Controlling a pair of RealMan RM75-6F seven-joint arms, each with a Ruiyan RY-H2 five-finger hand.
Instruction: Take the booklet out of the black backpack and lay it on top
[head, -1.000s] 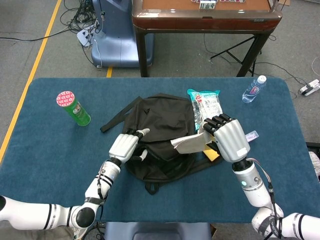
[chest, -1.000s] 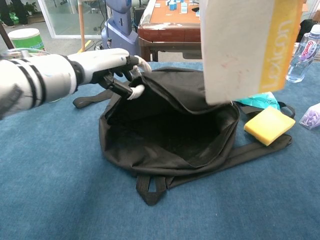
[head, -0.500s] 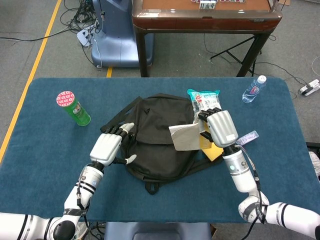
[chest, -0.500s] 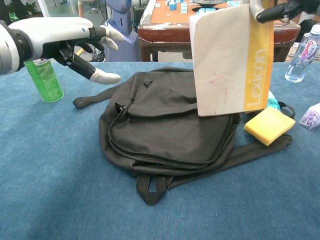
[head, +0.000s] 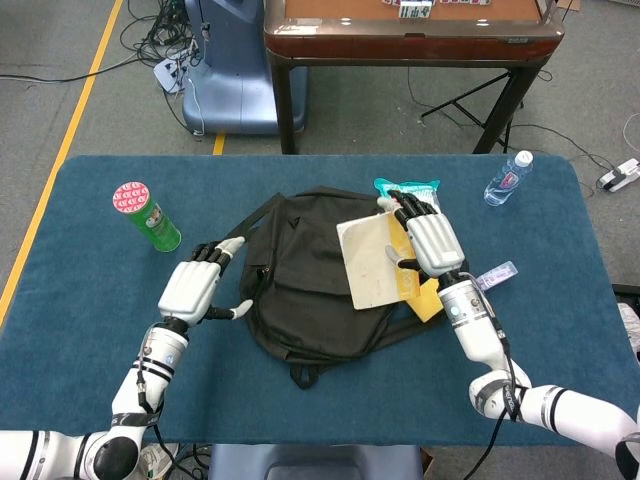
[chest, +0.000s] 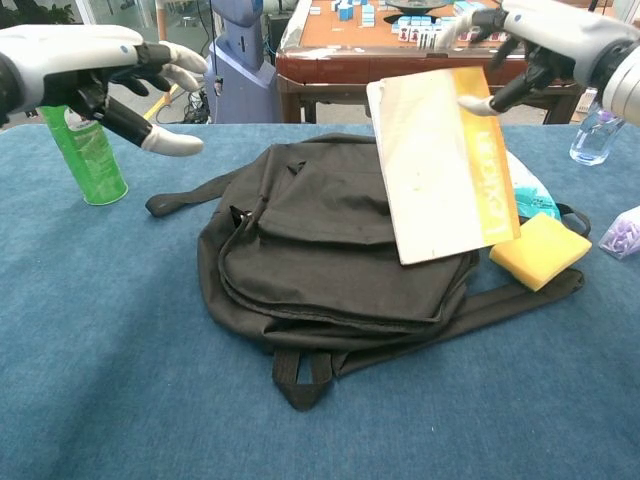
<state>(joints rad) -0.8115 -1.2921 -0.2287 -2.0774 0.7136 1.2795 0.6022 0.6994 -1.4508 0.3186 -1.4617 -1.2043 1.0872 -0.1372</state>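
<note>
Compared with a second earlier, the black backpack (chest: 330, 250) was no longer held open: the mouth that had been pulled wide by the left hand (head: 194, 287) was seen collapsed flat, flap down, so nothing of the interior could be read. The left hand had been withdrawn to the left of the backpack, off the fabric, fingers spread and holding nothing; in the chest view it was seen raised beside the backpack near the green can (chest: 84, 150). The booklet (chest: 443, 165), which had been lifted clear above the backpack half a second earlier, was now lowered onto the backpack's right upper part, lying tilted with its lower edge on the fabric and its yellow-banded side overhanging toward the yellow block (chest: 541, 250). The right hand (head: 427, 238) was kept at the booklet's upper right edge with fingers extended; a fingertip (chest: 474, 102) was seen against the cover, but whether the booklet was actually pinched could not be told. The yellow block was lying just right of the backpack, on the strap. A snack packet (head: 405, 186) was seen behind the backpack's right side, partly covered by the right hand, and a water bottle (head: 508, 178) farther right of the backpack.
</note>
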